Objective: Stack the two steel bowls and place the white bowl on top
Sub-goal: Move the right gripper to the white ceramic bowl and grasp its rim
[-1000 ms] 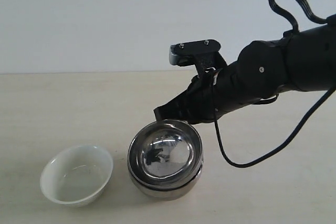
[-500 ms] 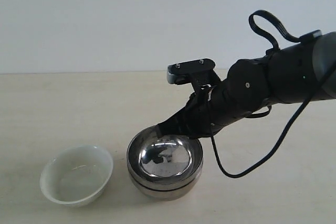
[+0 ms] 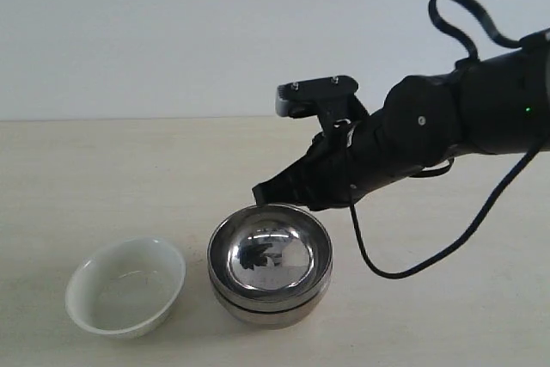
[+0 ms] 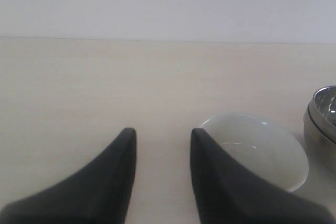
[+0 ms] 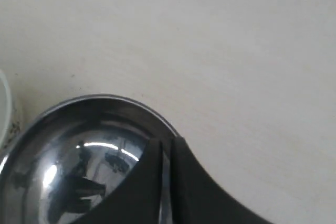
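Note:
The two steel bowls stand nested near the middle of the table, the upper one (image 3: 271, 255) inside the ribbed lower one (image 3: 271, 308). My right gripper (image 3: 262, 193) is at the upper bowl's far rim. Its fingers (image 5: 152, 156) are almost together, with the thin rim of the steel bowl (image 5: 79, 150) running into the narrow gap. The white bowl (image 3: 126, 287) sits upright and empty to the left of the stack. My left gripper (image 4: 160, 132) is open over bare table, with the white bowl (image 4: 257, 145) just beyond one finger. It does not show in the exterior view.
The beige table (image 3: 103, 178) ends at a plain pale wall behind. A black cable (image 3: 378, 255) loops down from the right arm to the table right of the stack. The steel stack (image 4: 321, 124) shows at the edge of the left wrist view.
The right gripper lowered the tilted upper steel bowl into the lower one, then rose slightly. The upper bowl now sits more level in the stack. The white bowl has not moved.

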`<state>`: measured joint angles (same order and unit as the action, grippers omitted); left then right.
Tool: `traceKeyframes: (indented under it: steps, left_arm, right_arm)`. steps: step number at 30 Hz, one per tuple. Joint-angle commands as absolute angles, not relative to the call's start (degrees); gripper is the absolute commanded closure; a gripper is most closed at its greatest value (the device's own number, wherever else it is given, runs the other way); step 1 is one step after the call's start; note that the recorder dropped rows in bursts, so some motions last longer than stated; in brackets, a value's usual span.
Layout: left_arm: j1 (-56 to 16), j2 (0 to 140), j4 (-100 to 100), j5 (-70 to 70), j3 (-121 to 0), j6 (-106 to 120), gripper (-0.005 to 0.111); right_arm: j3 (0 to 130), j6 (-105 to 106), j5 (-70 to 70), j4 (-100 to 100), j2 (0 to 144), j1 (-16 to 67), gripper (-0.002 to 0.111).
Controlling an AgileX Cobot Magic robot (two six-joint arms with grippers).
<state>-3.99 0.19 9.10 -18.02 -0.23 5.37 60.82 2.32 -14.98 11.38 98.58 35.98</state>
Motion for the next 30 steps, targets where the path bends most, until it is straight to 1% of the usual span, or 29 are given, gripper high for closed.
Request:
traceKeyframes:
  steps: [1, 3, 7, 11, 13, 14, 16, 18, 19, 20, 21, 23, 30]
  left_arm:
    - [-3.8, 0.0, 9.2, -18.1, 0.0, 5.5, 0.074]
    - [-3.8, 0.0, 9.2, -18.1, 0.0, 5.5, 0.074]
    - [-3.8, 0.0, 9.2, -18.1, 0.0, 5.5, 0.074]
    - [-3.8, 0.0, 9.2, -18.1, 0.0, 5.5, 0.074]
    - [-3.8, 0.0, 9.2, -18.1, 0.0, 5.5, 0.074]
    - [-3.8, 0.0, 9.2, -18.1, 0.0, 5.5, 0.074]
    - [-3.8, 0.0, 9.2, -18.1, 0.0, 5.5, 0.074]
    - [-3.8, 0.0, 9.2, -18.1, 0.0, 5.5, 0.074]
    - [-3.8, 0.0, 9.2, -18.1, 0.0, 5.5, 0.074]
    - [-3.8, 0.0, 9.2, -18.1, 0.0, 5.5, 0.074]
    - [-3.8, 0.0, 9.2, -18.1, 0.0, 5.5, 0.074]
    - [-3.8, 0.0, 9.2, -18.1, 0.0, 5.5, 0.074]
    - [-3.8, 0.0, 9.2, -18.1, 0.0, 5.5, 0.074]
  right_arm:
    - [60.7, 3.0, -17.4, 11.6, 92.7, 36.6, 0.108]
    - [60.7, 5.6, -18.5, 11.6, 90.7, 38.6, 0.108]
    - [60.7, 10.3, -17.1, 11.6, 89.9, 46.1, 0.108]
    - [60.7, 14.4, -16.0, 11.5, 92.2, 53.4, 0.108]
    - [60.7, 16.5, -15.7, 11.5, 93.7, 55.9, 0.105]
    - [60.7, 17.2, -15.6, 11.5, 94.4, 56.6, 0.101]
    - [60.7, 18.6, -14.9, 11.5, 95.8, 57.4, 0.087]
    - [60.7, 18.6, -13.2, 11.4, 97.4, 58.3, 0.066]
    - [60.7, 18.7, -11.4, 11.4, 98.8, 59.0, 0.045]
    - [60.7, 18.7, -10.3, 11.4, 99.6, 59.4, 0.039]
    - [60.7, 18.7, -8.3, 11.4, 100.7, 60.2, 0.037]
    - [60.8, 19.8, -5.5, 10.5, 102.7, 61.3, 0.037]
    - [67.7, 20.1, -8.4, 10.5, 108.7, 61.8, 0.037]
